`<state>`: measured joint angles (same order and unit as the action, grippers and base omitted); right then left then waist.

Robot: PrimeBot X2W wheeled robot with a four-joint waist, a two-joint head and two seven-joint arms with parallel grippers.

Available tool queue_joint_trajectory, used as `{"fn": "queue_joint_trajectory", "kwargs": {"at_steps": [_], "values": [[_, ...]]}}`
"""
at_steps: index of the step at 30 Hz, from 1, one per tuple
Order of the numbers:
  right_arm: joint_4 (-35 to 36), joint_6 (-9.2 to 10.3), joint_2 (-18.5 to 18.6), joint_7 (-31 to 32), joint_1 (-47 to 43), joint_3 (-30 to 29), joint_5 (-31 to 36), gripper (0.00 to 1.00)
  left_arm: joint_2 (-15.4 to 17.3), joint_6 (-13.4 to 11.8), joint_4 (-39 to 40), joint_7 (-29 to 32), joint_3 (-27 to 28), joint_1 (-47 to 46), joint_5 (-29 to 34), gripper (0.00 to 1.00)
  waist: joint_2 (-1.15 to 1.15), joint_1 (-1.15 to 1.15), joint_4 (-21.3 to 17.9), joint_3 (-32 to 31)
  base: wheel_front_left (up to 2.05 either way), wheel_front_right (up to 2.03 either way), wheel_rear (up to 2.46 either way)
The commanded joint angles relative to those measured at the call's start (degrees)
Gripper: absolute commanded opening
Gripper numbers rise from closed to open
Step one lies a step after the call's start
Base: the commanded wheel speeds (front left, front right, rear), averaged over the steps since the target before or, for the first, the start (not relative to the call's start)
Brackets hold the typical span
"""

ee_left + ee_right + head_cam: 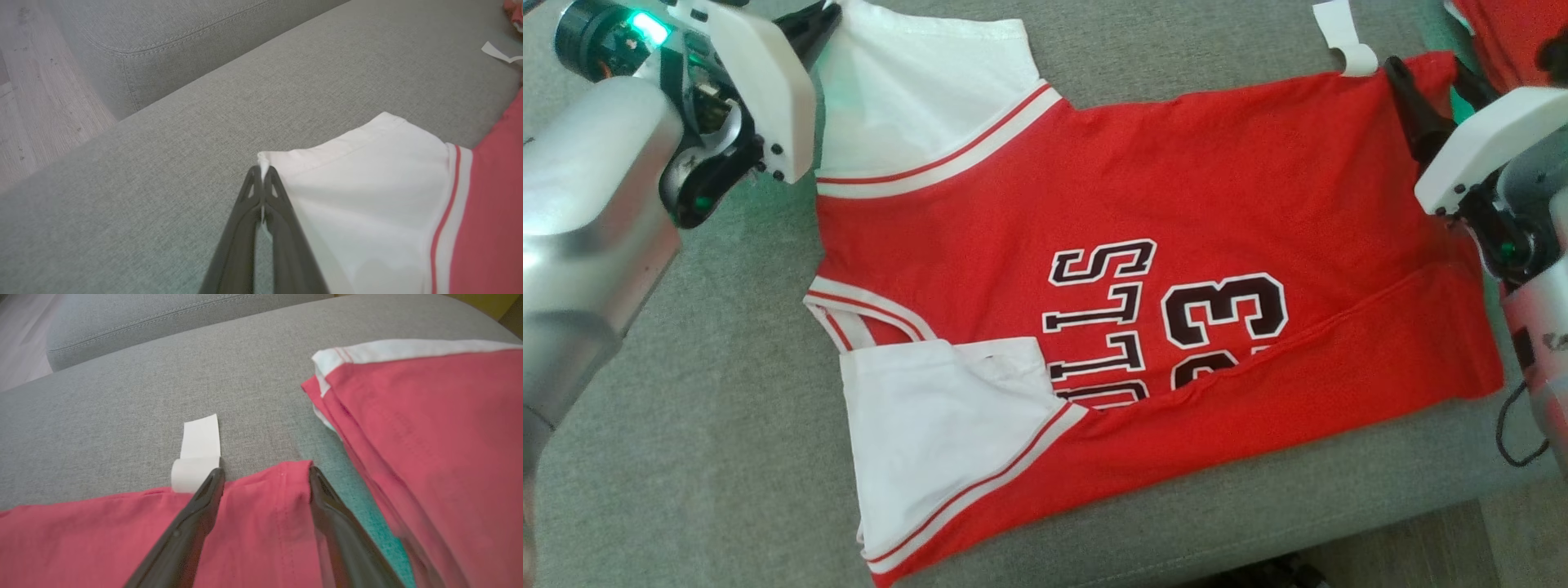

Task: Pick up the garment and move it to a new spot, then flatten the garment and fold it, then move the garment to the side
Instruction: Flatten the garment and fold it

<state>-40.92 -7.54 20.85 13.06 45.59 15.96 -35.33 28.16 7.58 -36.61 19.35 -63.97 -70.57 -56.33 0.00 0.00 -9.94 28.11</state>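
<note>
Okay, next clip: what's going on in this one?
A two-armed robot is working on a red jersey spread on a grey sofa cushion, its near edge already folded over the lettering. The left pincer is shut on the corner of the far white sleeve. The right pincer is open, straddling the jersey's hem corner beside a white label. Another red garment lies folded to the right.

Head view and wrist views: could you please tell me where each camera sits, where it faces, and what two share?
Head view: from the head, down at the red jersey on the grey sofa; left gripper, right gripper and forearms show.
Left wrist view: along its shut fingers, pinching the white sleeve corner.
Right wrist view: along its open fingers over the jersey's hem.
Shared: head and right wrist views show the white tag.
</note>
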Motion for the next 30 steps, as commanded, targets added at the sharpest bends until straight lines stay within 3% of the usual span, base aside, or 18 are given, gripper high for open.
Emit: {"fn": "queue_joint_trajectory", "kwargs": {"at_steps": [1,2,3,4,5,6,15,26,30], "values": [[0.61,0.05,1.43,-1.11,1.3,1.14,-0.9,1.0,1.48,-0.09,0.81,-0.78,1.23,-3.51,-0.61,0.0,0.0,0.0,0.21,0.14,0.0,0.0,0.0],[0.16,0.05,1.56,-1.4,1.73,1.69,-1.18,1.0,1.46,-0.09,0.67,-1.01,0.87,-3.69,-0.84,0.0,0.0,0.0,0.31,0.18,0.0,0.0,0.0],[-0.35,0.05,1.65,-1.69,2.1,2.17,-1.48,0.84,1.47,-0.09,0.52,-1.25,0.49,-3.8,-1.04,0.0,0.0,0.0,0.42,0.15,0.0,0.0,0.0],[-0.88,0.05,1.74,-1.87,2.35,2.71,-1.8,0.47,1.4,-0.09,0.35,-1.5,0.08,-3.81,-1.26,0.0,0.0,0.0,0.64,0.02,0.0,0.0,0.0],[-1.38,0.05,1.84,-2.11,2.56,3.18,-2.11,0.28,1.33,-0.09,0.2,-1.75,-0.34,-3.79,-1.49,0.0,0.0,0.0,0.84,-0.12,0.0,0.0,0.0],[-1.82,0.05,2.02,-2.32,2.72,3.75,-2.28,0.0,1.27,-0.09,0.05,-1.99,-0.73,-3.77,-1.73,0.0,0.0,0.0,1.04,-0.25,0.0,0.0,0.0],[-3.9,0.05,3.87,-5.61,5.52,6.61,-3.14,0.0,1.92,-0.09,-1.05,-5.8,-3.22,-4.95,-2.39,0.0,0.0,0.0,2.47,-0.38,0.0,0.0,0.0],[-5.48,0.05,6.74,-12.6,11.94,7.09,-4.73,0.0,1.81,-0.09,-2.08,-21.12,-4.9,-9.42,-0.46,0.0,0.0,0.0,5.32,-0.35,0.0,0.0,0.0],[-4.98,0.05,7.93,-13.27,11.13,7.46,-5.52,0.0,1.44,-0.09,-1.75,-23.16,-5.94,-9.15,-0.92,0.0,0.0,0.0,6.26,-0.92,0.0,0.0,0.0]]}}
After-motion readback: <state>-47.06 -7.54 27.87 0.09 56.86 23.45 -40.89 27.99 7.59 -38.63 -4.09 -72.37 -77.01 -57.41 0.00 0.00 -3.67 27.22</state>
